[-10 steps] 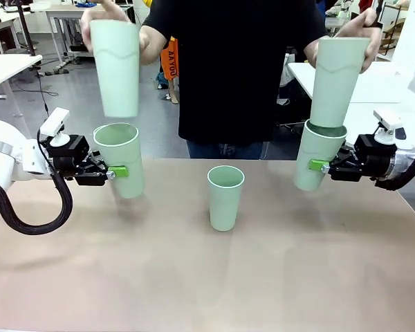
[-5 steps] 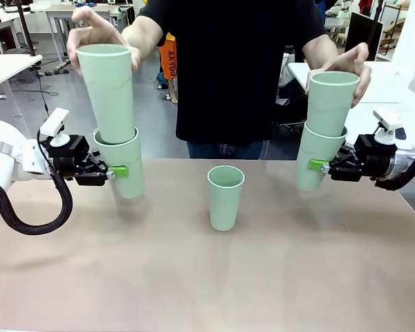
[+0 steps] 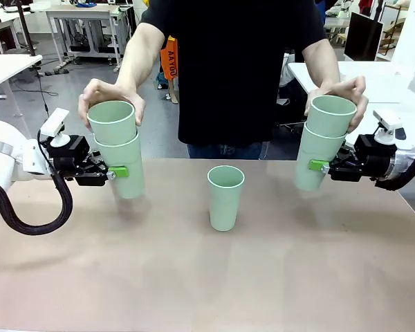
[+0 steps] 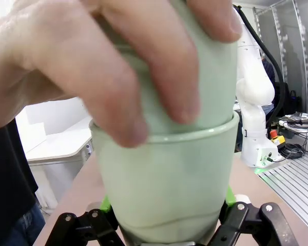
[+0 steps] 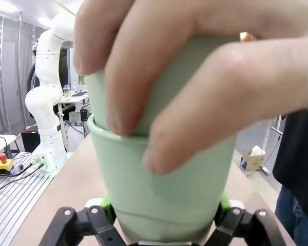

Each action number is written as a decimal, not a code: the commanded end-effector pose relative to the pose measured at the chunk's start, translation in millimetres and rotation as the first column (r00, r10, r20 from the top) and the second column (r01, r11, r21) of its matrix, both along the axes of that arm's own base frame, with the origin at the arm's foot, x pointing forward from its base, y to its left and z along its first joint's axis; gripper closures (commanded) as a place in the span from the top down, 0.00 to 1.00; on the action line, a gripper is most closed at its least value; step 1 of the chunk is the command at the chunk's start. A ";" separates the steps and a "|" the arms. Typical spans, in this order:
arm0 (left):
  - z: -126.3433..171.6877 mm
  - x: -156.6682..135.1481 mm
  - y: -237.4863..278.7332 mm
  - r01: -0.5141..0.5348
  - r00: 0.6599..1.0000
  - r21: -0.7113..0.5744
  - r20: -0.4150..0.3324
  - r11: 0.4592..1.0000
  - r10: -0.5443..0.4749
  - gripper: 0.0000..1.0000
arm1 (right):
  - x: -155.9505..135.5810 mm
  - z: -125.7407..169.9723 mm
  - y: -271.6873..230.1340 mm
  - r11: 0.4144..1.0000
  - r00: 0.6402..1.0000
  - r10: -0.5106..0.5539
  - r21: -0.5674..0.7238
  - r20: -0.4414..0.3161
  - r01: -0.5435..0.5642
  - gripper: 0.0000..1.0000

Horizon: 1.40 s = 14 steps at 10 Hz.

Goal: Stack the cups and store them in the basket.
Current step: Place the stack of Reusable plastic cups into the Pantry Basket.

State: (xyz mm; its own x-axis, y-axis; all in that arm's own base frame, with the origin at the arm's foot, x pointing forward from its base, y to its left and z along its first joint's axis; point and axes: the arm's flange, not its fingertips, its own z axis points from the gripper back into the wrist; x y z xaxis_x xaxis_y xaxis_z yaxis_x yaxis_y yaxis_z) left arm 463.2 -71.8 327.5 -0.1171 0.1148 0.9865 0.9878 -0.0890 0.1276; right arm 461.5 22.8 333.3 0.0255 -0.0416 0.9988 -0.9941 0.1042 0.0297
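Cups (image 3: 225, 181) all stand upright, mouths up, long axes vertical. Front view: my left gripper (image 3: 115, 172) clamps the left cup (image 3: 129, 178) by its side, and my right gripper (image 3: 319, 165) clamps the right cup (image 3: 308, 171). Above each, a person's hand (image 3: 105, 93) seats an inner cup (image 3: 113, 122). A lone cup (image 3: 224, 204) stands between my grippers. Left wrist view: my jaws pinch the outer cup, with the person's fingers (image 4: 118, 87) pressing just above. Right wrist view: likewise. Stacking is in hand; next, I judge, I must hold steady.

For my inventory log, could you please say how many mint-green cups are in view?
5: first cup in the left gripper, second cup nested inside; third cup in the right gripper, fourth cup nested inside; fifth cup alone between them. More may hide nested.
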 end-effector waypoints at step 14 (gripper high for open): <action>4.5 -0.1 -0.5 0.003 1.000 -0.003 0.011 1.000 -0.003 0.87 | 2.4 3.5 1.6 1.000 1.000 -0.017 0.007 0.007 0.017 0.85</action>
State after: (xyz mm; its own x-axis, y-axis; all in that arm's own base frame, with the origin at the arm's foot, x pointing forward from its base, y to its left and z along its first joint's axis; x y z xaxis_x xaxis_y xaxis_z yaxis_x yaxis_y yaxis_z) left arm 463.2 -71.8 327.5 -0.1171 0.1148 0.9865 0.9878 -0.0890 0.1276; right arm 461.5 22.8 333.3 0.0255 -0.0415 0.9988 -0.9941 0.1043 0.0298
